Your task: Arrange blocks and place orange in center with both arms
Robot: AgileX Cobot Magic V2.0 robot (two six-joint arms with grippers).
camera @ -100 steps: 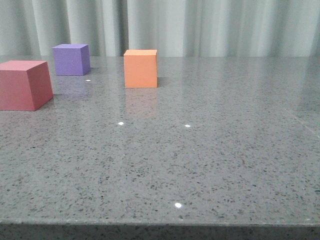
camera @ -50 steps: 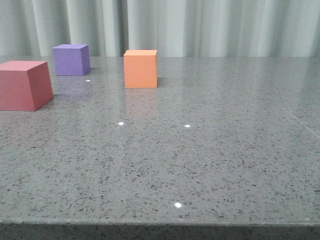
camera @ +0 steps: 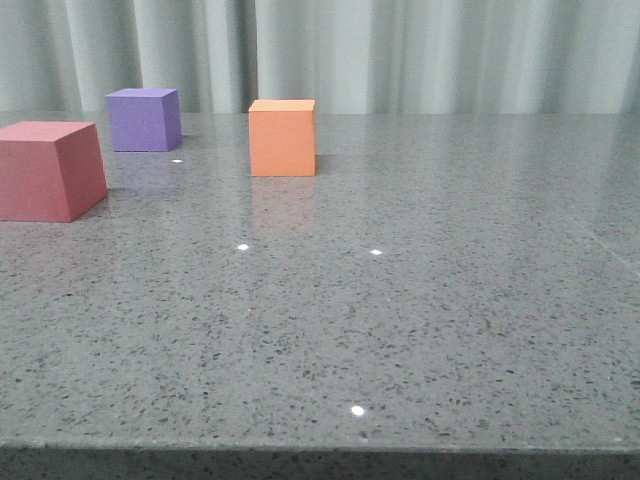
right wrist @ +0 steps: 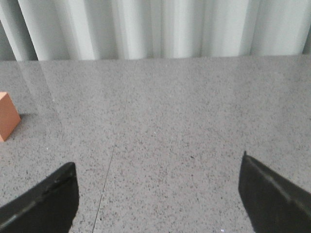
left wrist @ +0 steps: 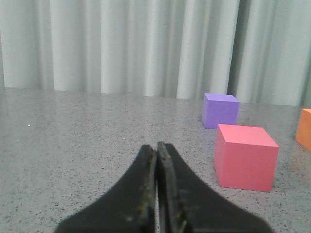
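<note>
In the front view the pinkish-red cube sits at the far left, the purple cube behind it, and the orange cube to their right, near the middle back. No gripper shows in the front view. In the left wrist view my left gripper is shut and empty, low over the table, with the pinkish-red cube, the purple cube and an edge of the orange cube beyond it. In the right wrist view my right gripper is wide open and empty; the orange cube's corner shows at the edge.
The cubes stand on a grey speckled table with a pale curtain behind it. A thin seam runs across the table under the right gripper. The table's front edge is near the camera.
</note>
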